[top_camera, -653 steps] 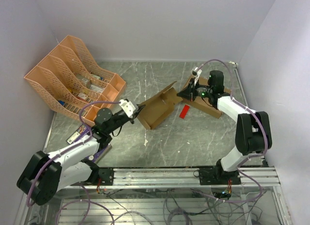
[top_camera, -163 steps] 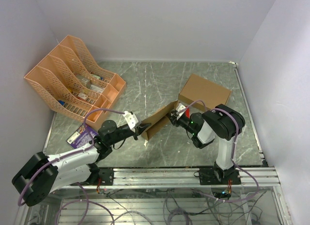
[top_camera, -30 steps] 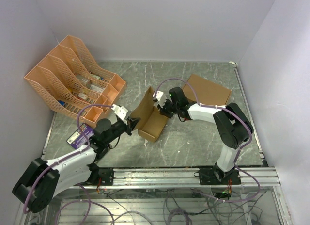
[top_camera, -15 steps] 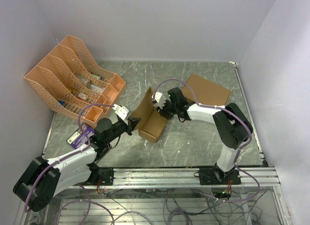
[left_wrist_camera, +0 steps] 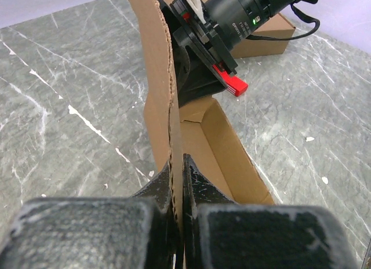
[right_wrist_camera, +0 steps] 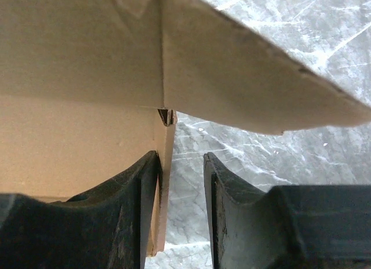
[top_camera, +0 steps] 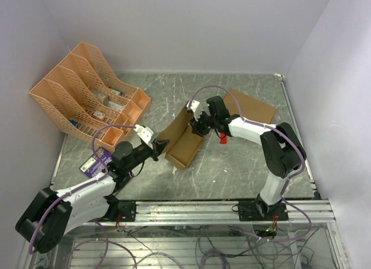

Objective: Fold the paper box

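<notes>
1. The paper box (top_camera: 184, 147) lies half-formed near the middle of the surface (top_camera: 232, 164). It is an open trough running from 7 o'clock to 1 o'clock, with one long panel (left_wrist_camera: 156, 60) standing upright along its 10 o'clock side.
2. My left jaws are clamped tight on the near end of that panel, at the box's 8 o'clock corner.
3. My right jaws stand parted at the 1 o'clock end, straddling a wall edge (right_wrist_camera: 167, 159) with a gap showing on one side; a flap (right_wrist_camera: 243, 66) hangs over them.
4. A red block (top_camera: 222, 137) lies just beside the box at 3 o'clock.
5. A larger cardboard box (top_camera: 255, 106) sits at 2 o'clock, and an orange file rack (top_camera: 81, 89) at 10 o'clock.
</notes>
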Controlling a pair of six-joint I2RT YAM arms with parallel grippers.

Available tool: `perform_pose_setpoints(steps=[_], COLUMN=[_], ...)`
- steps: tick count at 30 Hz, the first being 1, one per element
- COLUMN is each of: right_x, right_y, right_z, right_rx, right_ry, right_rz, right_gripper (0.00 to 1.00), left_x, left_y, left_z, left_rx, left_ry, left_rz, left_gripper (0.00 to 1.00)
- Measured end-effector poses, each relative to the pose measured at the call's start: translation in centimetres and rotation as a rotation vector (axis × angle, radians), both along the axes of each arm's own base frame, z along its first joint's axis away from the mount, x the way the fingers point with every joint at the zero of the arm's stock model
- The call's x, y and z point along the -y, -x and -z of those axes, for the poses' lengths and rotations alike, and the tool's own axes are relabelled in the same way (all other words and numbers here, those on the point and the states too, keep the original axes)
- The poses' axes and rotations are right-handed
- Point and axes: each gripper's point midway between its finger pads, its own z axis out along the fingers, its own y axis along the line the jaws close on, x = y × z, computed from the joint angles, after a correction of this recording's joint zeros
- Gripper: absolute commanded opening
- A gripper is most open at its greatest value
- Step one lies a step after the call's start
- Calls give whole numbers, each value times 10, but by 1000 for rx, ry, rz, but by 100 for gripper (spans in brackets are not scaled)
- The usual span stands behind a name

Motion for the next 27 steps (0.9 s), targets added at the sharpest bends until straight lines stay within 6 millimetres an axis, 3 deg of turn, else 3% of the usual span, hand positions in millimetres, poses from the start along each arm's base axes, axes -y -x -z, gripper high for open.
perform_pose_setpoints(steps=[15, 18, 20, 27], right_x=[7, 7, 5, 1], right_y=[6, 5, 4, 6], right_z=[13, 16, 17, 21], right_rx=[-8, 4, 17, 97], right_ry=[35, 50, 58, 87], right_rz=[6, 6, 4, 30], right_gripper=[35, 22, 0, 0], left_x=[2, 2, 3, 2], left_y=[-1, -2, -3, -5], left_z=[6, 7, 9, 12], left_rx=[-9, -11, -16, -26], left_ry=[-13, -14, -17, -19], left_rz=[7, 7, 6, -5], left_gripper=[7, 7, 7, 7])
